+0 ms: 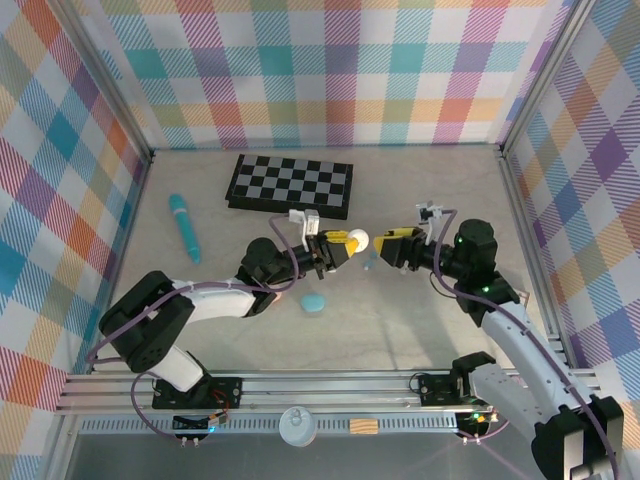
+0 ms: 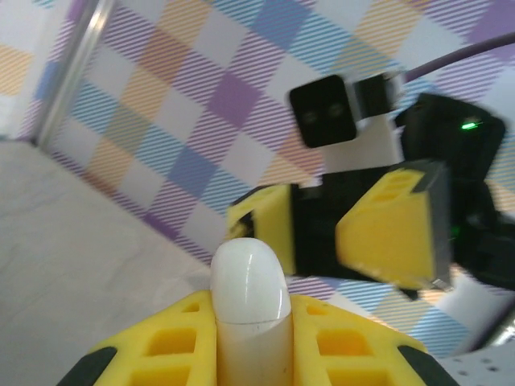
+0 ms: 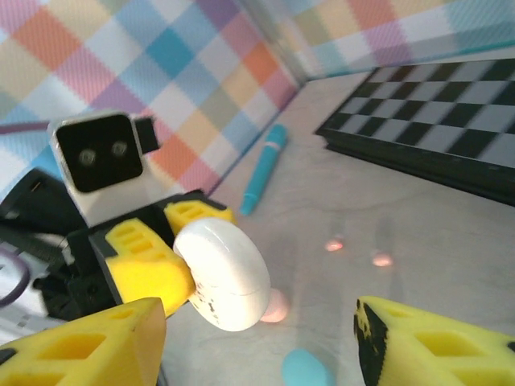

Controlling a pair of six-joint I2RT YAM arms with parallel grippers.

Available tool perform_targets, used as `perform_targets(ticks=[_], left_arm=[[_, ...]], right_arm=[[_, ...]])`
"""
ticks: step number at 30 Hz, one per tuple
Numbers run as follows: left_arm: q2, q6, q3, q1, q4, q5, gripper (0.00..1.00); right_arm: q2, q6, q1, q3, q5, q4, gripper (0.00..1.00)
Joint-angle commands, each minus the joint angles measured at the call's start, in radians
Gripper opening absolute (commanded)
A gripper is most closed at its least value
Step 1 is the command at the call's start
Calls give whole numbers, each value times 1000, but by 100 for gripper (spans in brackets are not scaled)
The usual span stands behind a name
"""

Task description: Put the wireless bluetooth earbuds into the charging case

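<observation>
Clamping a closed white charging case (image 3: pixel 221 273), the left claw (image 1: pixel 335 247) hovers.

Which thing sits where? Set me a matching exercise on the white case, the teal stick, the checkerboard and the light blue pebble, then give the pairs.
Things:
1. white case
2. teal stick
3. checkerboard
4. light blue pebble

Places:
A. flat at the far end of the table
B. clamped in the left gripper
C. lying at the table's left side
D. on the table, nearer its near edge than the other three

Pairs: 1-B, 2-C, 3-A, 4-D.
</observation>
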Motion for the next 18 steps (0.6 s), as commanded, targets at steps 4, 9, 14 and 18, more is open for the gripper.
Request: perform_targets(ticks=[4,9,14,18], left_arm=[[-21,-123,70,4,88,143,11],[-45,-112,79,4,79,147,11],[-39,-131,83,1,86,167,11],[-46,-132,80,0,85,181,11]], right_arm=[[4,32,0,-10,-229,206,55],[16,21,0,9,-268,197,44],[40,40,2,26,-273,206,33],[47,37,5,36,-272,202,29]])
